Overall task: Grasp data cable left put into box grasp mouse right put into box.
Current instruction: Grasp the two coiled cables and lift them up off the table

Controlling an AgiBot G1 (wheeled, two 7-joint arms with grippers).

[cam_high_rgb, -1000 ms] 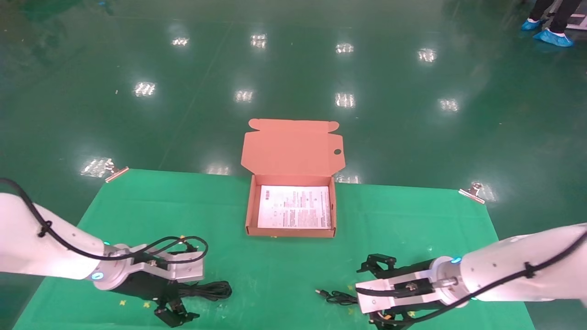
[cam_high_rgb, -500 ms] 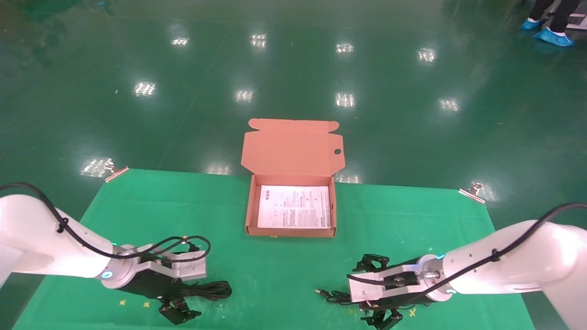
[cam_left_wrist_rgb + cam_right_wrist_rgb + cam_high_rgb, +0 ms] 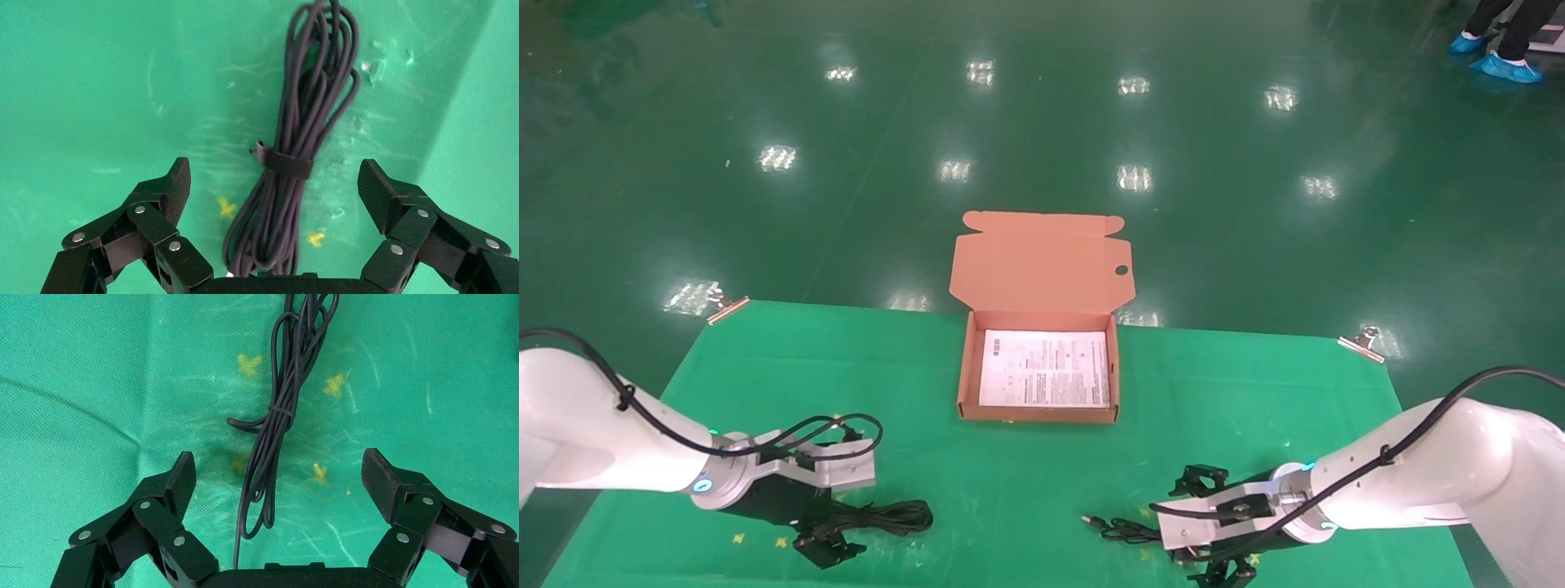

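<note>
The green cloth [image 3: 1026, 457] covers the table, clipped at both far corners, and the box [image 3: 1039, 412] sits at the middle of its far half with the flap lid thrown back over the far edge and a white printed sheet [image 3: 1045, 368] flat on its bottom. Between the box's near wall and the two arms lies a broad strip of bare cloth; both arms work close to the near edge.

On the left, the data cable [image 3: 300, 144] lies flat as a long bundle cinched by a black strap, running straight out from between the left gripper's [image 3: 272, 184] fingers [image 3: 174, 184]. The pads stand wide apart on either side of the bundle, touching nothing.

On the right, the right gripper [image 3: 278, 474] hovers low over a thin cord [image 3: 272, 435], tied in a loose skein by a small band, its plug end pointing toward the middle of the table. Its fingers [image 3: 382, 478] are also spread wide, the cord lying between them untouched. The mouse itself I cannot make out; only this cord shows
</note>
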